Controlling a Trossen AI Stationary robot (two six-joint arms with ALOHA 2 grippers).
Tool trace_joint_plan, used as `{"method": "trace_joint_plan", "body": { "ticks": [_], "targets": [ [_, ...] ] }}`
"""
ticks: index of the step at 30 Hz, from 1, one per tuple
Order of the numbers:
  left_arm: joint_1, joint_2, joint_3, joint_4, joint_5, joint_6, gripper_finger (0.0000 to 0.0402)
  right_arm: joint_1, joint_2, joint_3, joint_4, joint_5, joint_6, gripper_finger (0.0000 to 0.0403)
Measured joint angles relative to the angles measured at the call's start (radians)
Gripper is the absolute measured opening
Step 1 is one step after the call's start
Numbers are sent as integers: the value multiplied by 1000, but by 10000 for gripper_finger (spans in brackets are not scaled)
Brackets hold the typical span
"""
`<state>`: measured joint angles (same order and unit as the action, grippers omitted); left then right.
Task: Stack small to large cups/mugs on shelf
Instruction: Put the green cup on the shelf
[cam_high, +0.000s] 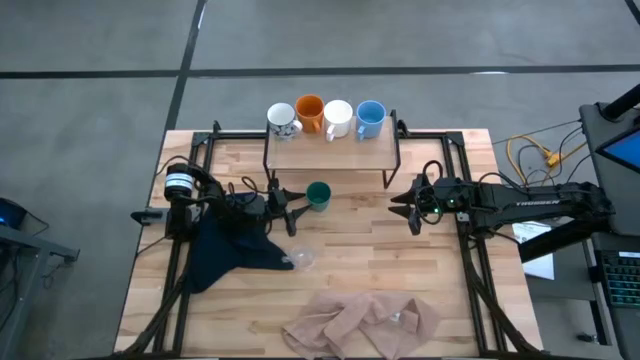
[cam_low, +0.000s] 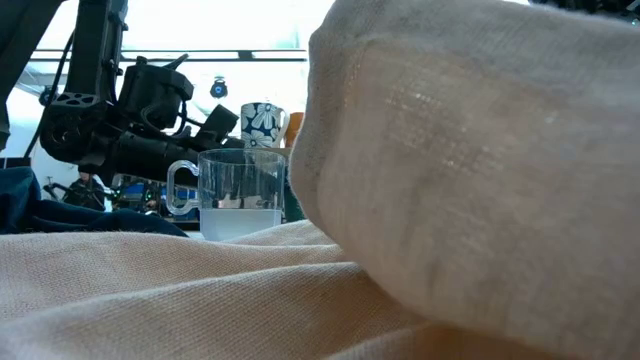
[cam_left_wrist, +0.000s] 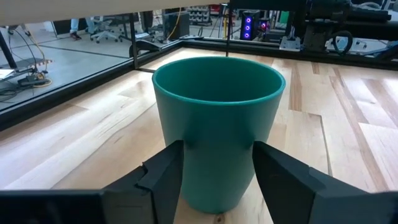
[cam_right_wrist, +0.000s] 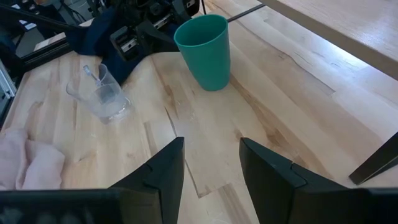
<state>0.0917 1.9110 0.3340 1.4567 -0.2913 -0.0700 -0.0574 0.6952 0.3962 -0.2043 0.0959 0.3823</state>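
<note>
Light wood planks make the tabletop (cam_high: 420, 300), which has black rails and stands on a grey floor; in the left wrist view a room with desks, chairs and lit equipment is behind it. No writing can be read. On the shelf (cam_high: 331, 151) at the far edge four mugs stand upright in a row: patterned mug (cam_high: 282, 120), orange mug (cam_high: 309, 112), white mug (cam_high: 337, 117), light blue mug (cam_high: 370, 117). The green mug (cam_high: 319, 195) stands upright in front of the shelf, mouth up, between the spread fingers of the left gripper (cam_high: 293, 209). The glass cup (cam_high: 302, 259) stands near the dark blue cloth (cam_high: 228, 251). A beige cloth (cam_high: 362, 324) lies at the near edge. The right gripper (cam_high: 402, 206) is spread open over bare wood.
</note>
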Motion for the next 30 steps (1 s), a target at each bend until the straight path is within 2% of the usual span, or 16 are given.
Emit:
{"method": "trace_joint_plan", "body": {
  "ticks": [11, 19, 24, 27, 30],
  "targets": [
    [0, -29, -48, 0, 0, -21, 178, 0, 0, 0, 0, 0, 7, 148],
    [0, -250, -171, -2, -3, -61, 178, 0, 0, 0, -1, 0, 4, 148],
    [0, -433, -198, -29, 30, -222, 178, 0, 0, 0, -2, 1, -12, 148],
    [-1, -579, -184, -222, 67, -385, 178, 0, 0, 0, -1, 2, -32, 148],
    [-1, -738, -121, -582, 112, -530, 178, 0, 0, 0, -1, 2, -43, 148]
  ]
}}
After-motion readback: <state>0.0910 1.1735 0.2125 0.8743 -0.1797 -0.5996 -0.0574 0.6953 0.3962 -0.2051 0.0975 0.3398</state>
